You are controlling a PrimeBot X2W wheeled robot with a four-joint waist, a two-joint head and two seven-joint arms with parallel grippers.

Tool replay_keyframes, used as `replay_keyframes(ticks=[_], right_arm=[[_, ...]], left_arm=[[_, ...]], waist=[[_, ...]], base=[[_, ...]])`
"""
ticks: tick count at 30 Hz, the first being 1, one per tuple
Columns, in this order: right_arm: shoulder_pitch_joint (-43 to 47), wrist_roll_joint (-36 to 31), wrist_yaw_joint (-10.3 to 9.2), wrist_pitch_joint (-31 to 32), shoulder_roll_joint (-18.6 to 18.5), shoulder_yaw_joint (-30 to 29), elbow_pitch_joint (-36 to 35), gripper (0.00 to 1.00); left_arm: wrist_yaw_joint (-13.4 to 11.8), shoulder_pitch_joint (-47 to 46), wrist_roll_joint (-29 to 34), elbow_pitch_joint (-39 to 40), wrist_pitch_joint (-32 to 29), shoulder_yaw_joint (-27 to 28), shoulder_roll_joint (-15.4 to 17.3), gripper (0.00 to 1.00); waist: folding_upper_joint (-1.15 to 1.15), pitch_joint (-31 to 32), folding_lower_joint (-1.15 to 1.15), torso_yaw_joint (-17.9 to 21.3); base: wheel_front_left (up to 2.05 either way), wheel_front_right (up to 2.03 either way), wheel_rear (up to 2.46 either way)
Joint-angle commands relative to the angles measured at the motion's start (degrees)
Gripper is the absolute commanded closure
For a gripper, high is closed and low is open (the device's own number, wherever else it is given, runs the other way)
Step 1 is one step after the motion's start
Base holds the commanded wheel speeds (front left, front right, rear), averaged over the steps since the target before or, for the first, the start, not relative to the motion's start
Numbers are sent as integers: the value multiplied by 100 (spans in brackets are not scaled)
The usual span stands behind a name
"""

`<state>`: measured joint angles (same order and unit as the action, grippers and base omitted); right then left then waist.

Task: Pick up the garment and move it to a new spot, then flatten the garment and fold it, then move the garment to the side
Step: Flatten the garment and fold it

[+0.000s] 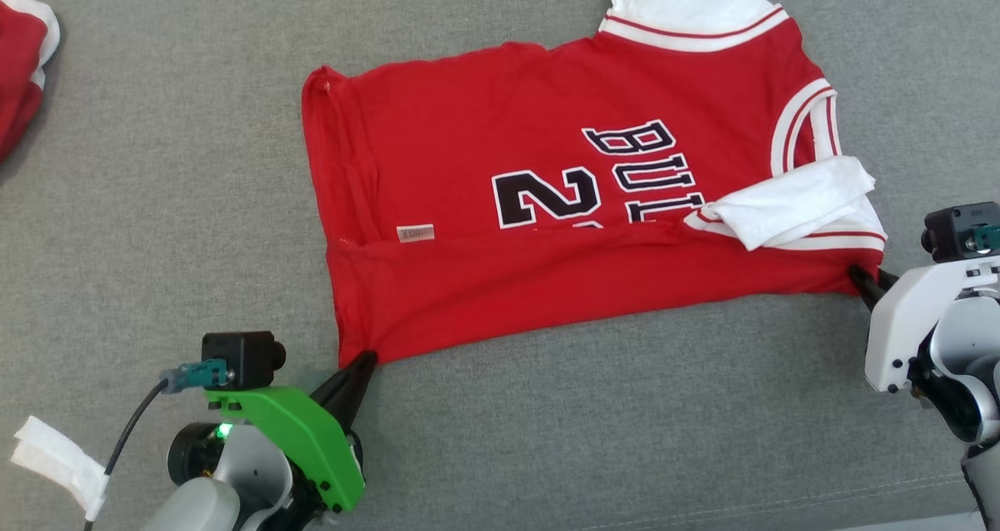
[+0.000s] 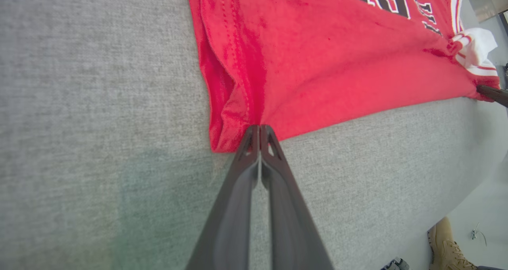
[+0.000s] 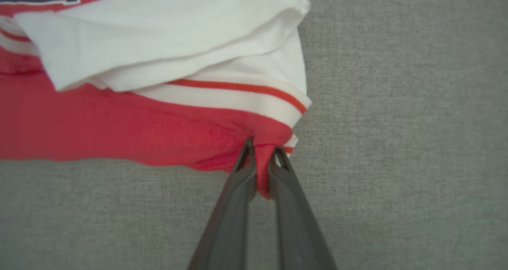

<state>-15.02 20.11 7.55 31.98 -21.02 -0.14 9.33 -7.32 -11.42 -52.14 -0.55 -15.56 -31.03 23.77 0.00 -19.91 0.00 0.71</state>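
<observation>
Closest to me, my left pincer [image 1: 366, 359] was clamped on the near hem corner of the jersey [image 1: 500, 125], fingers pressed together. My right pincer [image 1: 859, 277] was closed on a red fold at the near shoulder corner. Between them the jersey lay spread on the grey table [image 1: 156, 219], its near strip folded over the number. A white sleeve [image 1: 789, 203] lay doubled across the front. At the far left lay another red garment [image 1: 19, 62].
</observation>
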Motion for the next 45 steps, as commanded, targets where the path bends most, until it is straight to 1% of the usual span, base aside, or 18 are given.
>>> replay_keyframes(ticks=[1,5,9,13,17,18,19,20,21,24,26,29,31,32,34,36,41,45], right_arm=[[132,76,-12,65,-108,-28,-75,100],[438,336,-12,288,-376,-22,-425,100],[855,652,-12,611,-651,-27,-789,100],[1258,895,-11,817,-784,-116,-1003,100],[1544,967,-11,901,-725,-189,-943,100],[1553,906,-11,830,-724,-214,-938,73],[1579,854,-11,777,-731,-212,-928,0],[1604,842,-11,760,-725,-201,-908,0],[1612,830,-11,743,-727,-200,-910,0],[1498,871,-11,728,-773,-288,-1039,0],[1306,929,-11,708,-846,-360,-1232,0],[739,1030,-11,670,-759,-519,-1499,0],[257,877,-11,708,-796,-452,-1581,0],[-95,770,-12,690,-768,-440,-1528,0],[-650,540,-8,709,-719,-341,-1401,0],[-1352,251,-9,679,-617,-179,-1153,0],[-2954,-331,-11,657,-311,132,-252,0],[-3652,-587,-11,438,-150,190,606,0]], left_arm=[[-39,152,-49,122,-31,57,125,100],[-166,623,-180,713,-87,172,412,100],[-356,1228,-324,1446,-147,166,552,100],[-506,1800,-414,1886,-115,-3,481,100],[-562,2025,-402,1740,-11,-138,320,100],[-586,2005,-324,1682,19,-156,321,81],[-609,1972,-289,1613,40,-173,290,53],[-636,1949,-283,1567,62,-167,253,13],[-664,1909,-224,1519,88,-157,266,0],[-665,1863,-193,1545,76,-122,362,0],[-627,1863,-170,1643,-7,-72,554,0],[-735,1644,-134,1803,1,265,829,0],[-811,1316,3,1842,-15,481,995,0],[-844,1082,37,1853,-51,579,993,0],[-821,637,-20,1828,-163,656,916,0],[-782,7,90,1653,-320,660,881,0],[-612,-1507,297,967,-545,467,474,0],[-420,-2181,443,397,-477,205,44,0]], waist=[[0,182,0,-2],[0,360,0,35],[0,431,0,49],[0,401,0,54],[0,369,0,10],[0,356,0,3],[0,337,0,-11],[0,328,0,-20],[0,321,0,-28],[0,278,0,-28],[0,214,0,-19],[0,37,0,-9],[0,-129,0,-50],[0,-240,0,-88],[0,-471,0,-175],[0,-754,0,-270],[0,-1437,0,-585],[0,-1594,0,-818]], base=[[0,0,0],[0,0,0],[0,0,0],[0,0,0],[0,0,0],[0,0,0],[0,0,0],[0,0,0],[0,0,0],[0,0,0],[0,0,0],[0,0,0],[0,0,0],[0,0,0],[0,0,0],[0,0,0],[0,0,0],[0,0,0]])
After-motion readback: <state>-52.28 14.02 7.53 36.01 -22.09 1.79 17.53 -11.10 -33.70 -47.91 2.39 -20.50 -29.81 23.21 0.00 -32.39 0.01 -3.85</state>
